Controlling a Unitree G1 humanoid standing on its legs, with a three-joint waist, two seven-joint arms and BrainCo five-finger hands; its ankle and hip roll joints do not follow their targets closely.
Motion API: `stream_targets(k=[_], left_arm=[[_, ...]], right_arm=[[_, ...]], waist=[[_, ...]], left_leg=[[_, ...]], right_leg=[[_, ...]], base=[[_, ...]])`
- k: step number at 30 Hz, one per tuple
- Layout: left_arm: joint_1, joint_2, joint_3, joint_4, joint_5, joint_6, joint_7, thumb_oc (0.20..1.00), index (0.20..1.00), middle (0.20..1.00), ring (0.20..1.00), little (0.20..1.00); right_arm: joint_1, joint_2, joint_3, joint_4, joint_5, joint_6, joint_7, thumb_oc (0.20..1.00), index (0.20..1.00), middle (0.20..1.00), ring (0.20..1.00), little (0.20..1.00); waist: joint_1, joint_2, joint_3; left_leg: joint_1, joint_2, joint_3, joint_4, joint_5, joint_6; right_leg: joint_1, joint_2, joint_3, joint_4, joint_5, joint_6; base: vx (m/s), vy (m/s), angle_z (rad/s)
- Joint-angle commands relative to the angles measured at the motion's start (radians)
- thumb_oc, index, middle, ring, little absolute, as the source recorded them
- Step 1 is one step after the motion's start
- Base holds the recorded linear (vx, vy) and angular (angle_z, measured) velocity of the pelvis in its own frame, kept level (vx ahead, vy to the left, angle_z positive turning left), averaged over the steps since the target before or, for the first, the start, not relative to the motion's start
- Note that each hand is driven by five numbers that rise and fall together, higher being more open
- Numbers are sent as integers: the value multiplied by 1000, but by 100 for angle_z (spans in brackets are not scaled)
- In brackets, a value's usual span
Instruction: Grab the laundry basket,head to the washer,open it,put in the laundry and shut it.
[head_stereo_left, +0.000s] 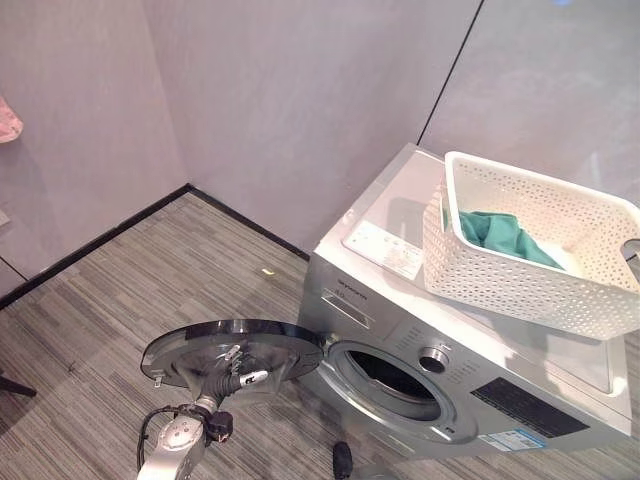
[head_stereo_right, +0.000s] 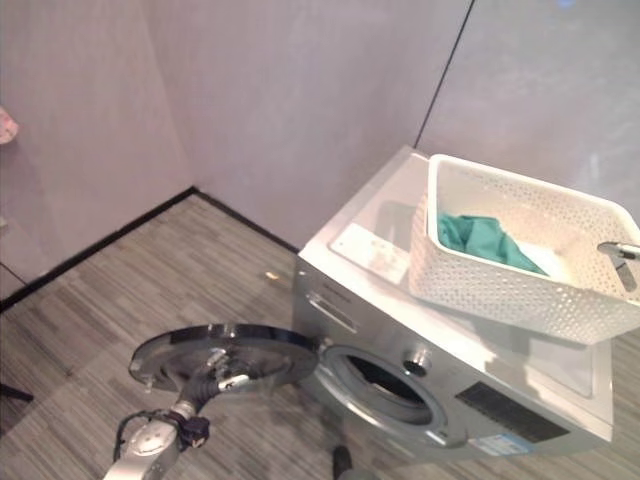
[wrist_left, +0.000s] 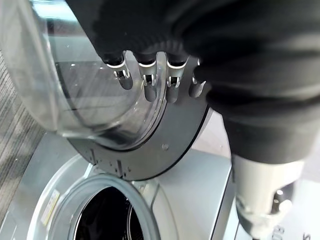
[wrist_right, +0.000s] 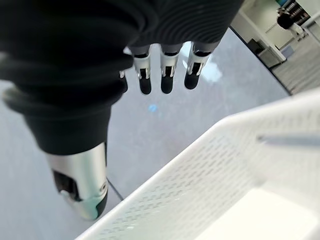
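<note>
Washer (head_stereo_left: 470, 390): front-loader, silver, standing on the striped floor (head_stereo_left: 120, 290) against the wall; drum mouth dark, looks empty
Door (head_stereo_left: 235, 352): swung wide, lying nearly flat out to the robot's left, glass bowl facing the left wrist camera
Left hand (head_stereo_left: 228, 382): at the door's near edge; in its wrist view the fingers (wrist_left: 149, 80) lie straight along the glass rim, released, not curled round anything
Basket (head_stereo_left: 530, 250): white perforated plastic, sitting on the washer top toward its right end
Laundry (head_stereo_left: 500, 232): green cloth bunched low inside the basket, with a paler piece beside it (hard to tell if that is cloth or bare basket floor)
Right hand (wrist_right: 165, 75): above the basket's far right rim; fingers straight and slack, holding nothing
Stage: opening looks done, loading not yet begun
Handling, laundry: soft, light, floppy; will drape and trail, so take it by a bunched fold near the middle and pinch firmly, not by an edge
Handling, basket: stiff, light, slides easily on the smooth top; grip the rim or side cut-out if it needs steadying
Risk: cloth catching on the door seal or dropping to the floor between basket and drum
</note>
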Motion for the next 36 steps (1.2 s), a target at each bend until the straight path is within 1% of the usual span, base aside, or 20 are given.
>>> stream_targets(k=[1,6,9,11,13,14,15,18,22,24,26,28,36], left_arm=[[-9,-1,-7,-21,-25,-31,-31,1000,1000,1000,1000,1000],[-4,-2,-17,-16,-39,-31,-39,1000,1000,1000,1000,1000],[4,7,-26,-21,-40,-27,-46,1000,1000,1000,1000,1000],[9,13,-31,-21,-38,-27,-50,1000,1000,1000,1000,1000],[13,21,-28,-26,-41,-28,-53,1000,1000,1000,1000,1000],[14,20,-27,-26,-41,-28,-53,1000,1000,1000,1000,1000],[18,26,-32,-29,-43,-27,-58,1000,1000,1000,1000,1000],[24,32,-25,-29,-43,-30,-58,1000,1000,1000,1000,1000],[24,49,-30,-40,-43,-31,-63,1000,1000,1000,1000,1000],[25,50,-29,-42,-43,-32,-64,1000,1000,1000,1000,1000],[25,58,-30,-51,-44,-34,-68,1000,1000,1000,1000,1000],[24,61,-29,-55,-45,-33,-67,1000,1000,1000,1000,1000],[6,68,-25,-69,-64,-38,-55,1000,1000,1000,1000,1000]], right_arm=[[-148,-119,66,82,42,-31,31,1000,1000,1000,1000,1000],[-277,-170,227,100,61,-24,75,1000,1000,1000,1000,1000],[-399,-197,364,124,53,-10,99,1000,1000,1000,1000,1000],[-511,-207,491,147,51,-6,116,1000,1000,1000,1000,1000],[-595,-209,591,160,46,-1,133,1000,1000,1000,1000,1000],[-604,-208,600,162,47,-1,133,1000,1000,1000,1000,1000],[-648,-215,666,171,30,2,150,1000,1000,1000,1000,1000],[-761,-210,799,179,20,5,167,1000,1000,1000,1000,1000],[-855,-217,950,173,-21,14,206,1000,1000,1000,1000,1000],[-880,-219,985,173,-27,16,214,1000,1000,1000,1000,1000],[-883,-217,1032,171,-46,21,236,1000,1000,1000,1000,1000],[-884,-211,1050,175,-61,22,245,1000,1000,1000,1000,1000],[-777,-173,1018,162,-81,29,271,1000,1000,1000,1000,1000]], waist=[[40,11,-24],[50,-6,-26],[61,-16,-24],[65,-22,-22],[71,-28,-18],[70,-27,-19],[81,-36,-12],[85,-40,-4],[98,-53,15],[96,-53,18],[102,-58,35],[105,-60,42],[117,-53,90]], left_leg=[[4,86,-42,26,-73,-19],[5,113,-40,19,-64,-38],[6,127,-40,17,-58,-47],[5,137,-40,16,-55,-52],[0,145,-41,16,-53,-57],[0,145,-41,16,-53,-57],[-4,152,-42,14,-48,-61],[-14,164,-43,13,-41,-69],[-36,178,-52,14,-27,-78],[-41,180,-55,14,-25,-79],[-60,190,-64,19,-17,-83],[-70,194,-71,21,-13,-85],[-127,208,-90,29,19,-95]], right_leg=[[-57,-8,-28,30,-23,40],[-43,13,-41,22,-46,25],[-37,25,-47,17,-55,19],[-34,32,-50,15,-61,15],[-35,38,-54,13,-68,11],[-35,38,-54,13,-68,11],[-35,44,-56,12,-73,8],[-41,51,-64,12,-80,3],[-52,62,-73,18,-89,-4],[-57,63,-75,20,-91,-6],[-68,69,-85,25,-97,-10],[-74,72,-89,28,-100,-13],[-115,82,-111,42,-116,-28]], base=[[53,-81,10],[49,-76,5],[42,-64,12],[36,-66,3],[18,-50,0],[16,-58,-3],[20,-60,0],[13,-59,10],[3,-54,9],[-4,-38,4],[0,-68,9],[-6,-62,17],[-13,-60,10]])
